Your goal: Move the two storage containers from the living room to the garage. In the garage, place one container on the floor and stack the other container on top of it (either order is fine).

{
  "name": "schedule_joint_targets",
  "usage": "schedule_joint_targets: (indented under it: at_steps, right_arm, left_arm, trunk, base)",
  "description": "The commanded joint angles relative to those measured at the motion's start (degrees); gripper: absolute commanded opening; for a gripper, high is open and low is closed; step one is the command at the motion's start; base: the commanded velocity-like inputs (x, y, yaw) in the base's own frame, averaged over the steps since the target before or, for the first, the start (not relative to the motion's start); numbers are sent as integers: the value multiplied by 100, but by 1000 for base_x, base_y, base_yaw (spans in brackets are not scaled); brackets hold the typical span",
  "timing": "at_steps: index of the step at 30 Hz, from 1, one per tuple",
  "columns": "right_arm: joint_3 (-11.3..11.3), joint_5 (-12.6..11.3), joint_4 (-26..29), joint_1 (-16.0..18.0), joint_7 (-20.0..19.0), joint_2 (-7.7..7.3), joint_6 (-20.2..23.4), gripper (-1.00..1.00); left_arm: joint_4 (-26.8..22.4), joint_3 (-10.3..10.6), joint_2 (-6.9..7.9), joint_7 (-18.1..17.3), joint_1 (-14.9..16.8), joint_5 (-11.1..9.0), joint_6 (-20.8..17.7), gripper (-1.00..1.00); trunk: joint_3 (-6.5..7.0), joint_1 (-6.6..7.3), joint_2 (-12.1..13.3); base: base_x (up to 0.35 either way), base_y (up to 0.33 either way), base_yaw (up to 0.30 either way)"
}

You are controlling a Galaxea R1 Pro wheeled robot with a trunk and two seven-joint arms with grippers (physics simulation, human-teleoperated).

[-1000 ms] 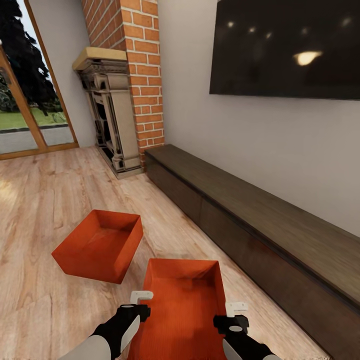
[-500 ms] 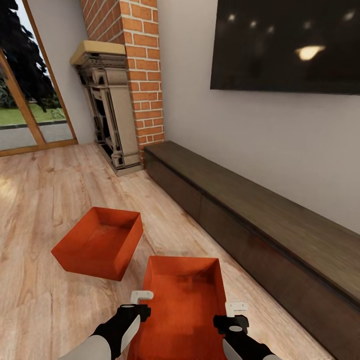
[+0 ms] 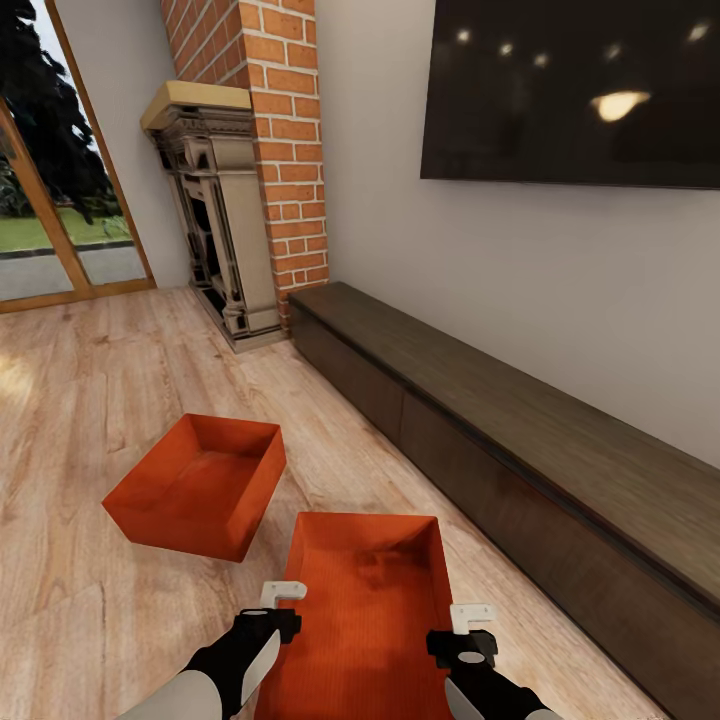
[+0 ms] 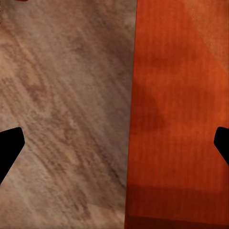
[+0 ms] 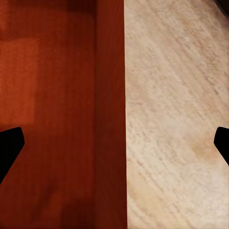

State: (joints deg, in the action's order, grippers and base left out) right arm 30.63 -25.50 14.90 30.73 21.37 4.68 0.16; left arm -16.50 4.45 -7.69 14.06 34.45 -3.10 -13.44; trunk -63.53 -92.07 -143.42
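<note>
- Black-and-white left end effector (image 3: 283, 597) hangs over the left wall of the nearer storage container (image 3: 370, 610). In the left wrist view its two dark fingertips (image 4: 9, 148) sit far apart, so it's wide open, one tip over the wood floor (image 4: 62, 119) and the other over the container's orange inside (image 4: 176, 119).
- Right end effector (image 3: 471, 615) is the same deal on the container's right wall: jaws spread wide, straddling the wall (image 5: 110, 114), gripping nothing.
- That nearer container sits on the light plank floor, right between the two end effectors, long side running away from the robot.
- The other storage container (image 3: 200, 485) is on the floor just beyond and to the left, turned at an angle, close to the first one but not touching.
- Further out: long dark wood cabinet (image 3: 520, 450) along the wall at right, black TV (image 3: 575, 90) above it, brick chimney (image 3: 275, 130) with fireplace (image 3: 215, 220), and glass doors (image 3: 50, 200) far left.
</note>
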Motion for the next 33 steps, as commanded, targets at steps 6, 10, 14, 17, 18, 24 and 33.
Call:
schedule_joint_targets:
  at_steps: [6,10,14,17,18,24,33]
  right_arm:
    - [49,-48,4,4,34,-2,2,100]
    - [49,-49,3,4,34,-2,2,100]
    - [49,-48,4,4,34,-3,2,100]
    - [49,-50,4,4,34,-2,2,100]
    - [49,-49,4,4,34,-2,2,100]
    - [49,-48,4,4,34,-2,2,100]
    - [49,-49,4,4,34,-2,2,100]
  left_arm:
    - [-11,47,2,35,0,-33,-42,100]
    - [-11,47,4,35,0,-33,-42,100]
    - [-11,47,4,35,0,-33,-37,100]
    - [-10,47,4,35,0,-33,-36,100]
    - [-10,47,5,35,0,-33,-36,100]
    - [-3,47,6,35,0,-33,-30,100]
    - [-3,47,5,35,0,-33,-29,100]
  trunk:
    - [-71,-7,-6]
    - [-138,-14,-10]
    - [-138,-14,-10]
    - [-138,-14,-10]
    - [-138,-14,-10]
    - [-138,-14,-10]
    - [-226,-25,-15]
  base:
    - [0,0,0]
    - [0,0,0]
    - [0,0,0]
    - [0,0,0]
    - [0,0,0]
    - [0,0,0]
    - [0,0,0]
